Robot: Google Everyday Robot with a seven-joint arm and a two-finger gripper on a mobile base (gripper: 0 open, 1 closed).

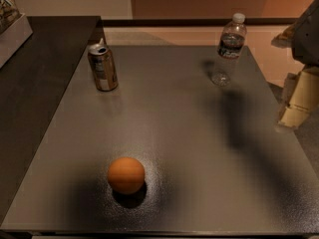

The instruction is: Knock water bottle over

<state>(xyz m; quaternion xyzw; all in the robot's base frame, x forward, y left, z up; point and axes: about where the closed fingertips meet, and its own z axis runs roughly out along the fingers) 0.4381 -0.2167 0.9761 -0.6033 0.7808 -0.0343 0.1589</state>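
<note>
The water bottle (pixel 229 48) is small, clear and ribbed, with a white cap and a dark label band. It stands upright near the far right corner of the grey table (pixel 189 133). My gripper (pixel 295 106) shows as a pale beige shape at the right edge of the view, over the table's right side. It is to the right of the bottle and nearer the camera, well apart from it. Part of the arm (pixel 306 34) is above it at the upper right.
A gold-brown opened soda can (pixel 102 66) stands upright at the far left of the table. An orange (pixel 126 175) lies near the front, left of centre. A dark counter (pixel 35 83) adjoins the table's left side.
</note>
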